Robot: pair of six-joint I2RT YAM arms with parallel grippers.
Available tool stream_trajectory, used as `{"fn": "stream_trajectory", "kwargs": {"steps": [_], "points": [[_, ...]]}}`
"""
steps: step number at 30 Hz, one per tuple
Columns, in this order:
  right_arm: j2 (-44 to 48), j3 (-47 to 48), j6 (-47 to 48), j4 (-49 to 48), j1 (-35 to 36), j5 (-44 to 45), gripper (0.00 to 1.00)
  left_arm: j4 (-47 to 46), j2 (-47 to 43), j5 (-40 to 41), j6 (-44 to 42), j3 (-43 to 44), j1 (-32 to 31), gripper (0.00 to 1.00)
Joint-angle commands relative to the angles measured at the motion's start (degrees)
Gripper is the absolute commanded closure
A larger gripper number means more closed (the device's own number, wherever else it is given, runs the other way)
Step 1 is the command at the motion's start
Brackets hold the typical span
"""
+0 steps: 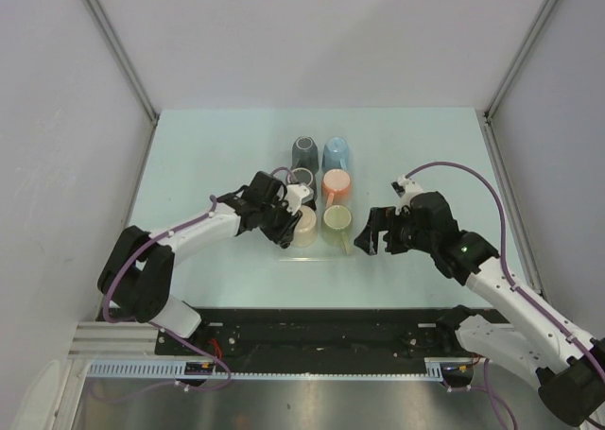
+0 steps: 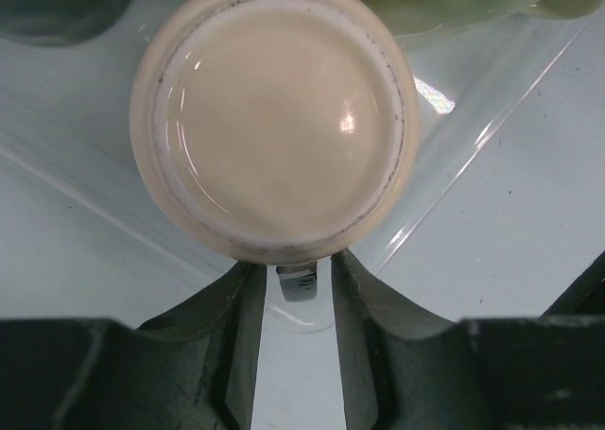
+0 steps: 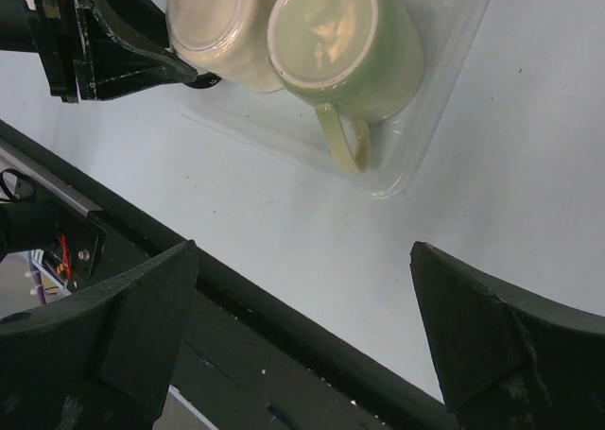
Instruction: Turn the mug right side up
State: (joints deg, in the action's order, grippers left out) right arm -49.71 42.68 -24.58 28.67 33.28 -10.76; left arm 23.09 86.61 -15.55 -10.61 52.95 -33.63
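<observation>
We are seeing the cream ceramic mug (image 2: 274,118) standing upside down, base up, axis vertical. Our left fingers (image 2: 248,326) are on either side of its handle (image 2: 299,281); our right fingers (image 3: 151,317) are hanging spread wide.

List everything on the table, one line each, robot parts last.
cream mug: 1, cream, upside down, front left of the tray, between the left gripper's fingers
green mug: 1, pale green, upside down, front right of the tray, handle pointing toward the arms
orange mug: 1, orange, middle right of the tray
dark mug: 1, dark grey, middle left, partly hidden by the left arm
grey mug: 1, dark grey, back left
blue mug: 1, light blue, back right
tray: 1, clear plastic, centre of the table, under the mugs
table: 1, pale blue-green
left gripper: 1, black, at the cream mug
right gripper: 1, black, open, right of the tray, touching nothing
</observation>
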Motion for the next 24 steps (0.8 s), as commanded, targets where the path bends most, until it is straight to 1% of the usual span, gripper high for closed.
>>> {"fn": "stream_trajectory", "kwargs": {"steps": [1,4,8,11,14,18,24], "points": [[-0.3,2.3,0.2,0.0,0.7,1.1,0.00,-0.7,-2.1,-0.3,-1.7,0.9,-0.9,0.62],[-0.3,2.3,0.1,0.1,1.3,1.4,0.00,-0.5,-2.0,0.2,-0.4,1.2,-0.9,0.62],[0.0,2.3,-0.3,0.4,2.0,2.1,0.00,0.4,-1.1,1.6,1.7,2.2,-1.3,0.50],[0.3,2.3,-0.5,0.7,2.4,2.8,0.00,1.1,-0.7,3.6,2.4,2.9,-2.0,0.46],[0.4,2.4,-0.6,1.0,2.8,3.2,0.00,1.9,-0.4,5.3,2.4,3.7,-2.6,0.46],[0.4,2.4,-0.8,1.3,3.4,4.0,0.00,3.2,0.7,6.8,0.4,5.1,-2.8,0.48],[0.6,2.3,-0.9,1.6,4.0,4.7,0.00,4.4,2.2,6.8,-1.5,5.7,-2.8,0.51]]}}
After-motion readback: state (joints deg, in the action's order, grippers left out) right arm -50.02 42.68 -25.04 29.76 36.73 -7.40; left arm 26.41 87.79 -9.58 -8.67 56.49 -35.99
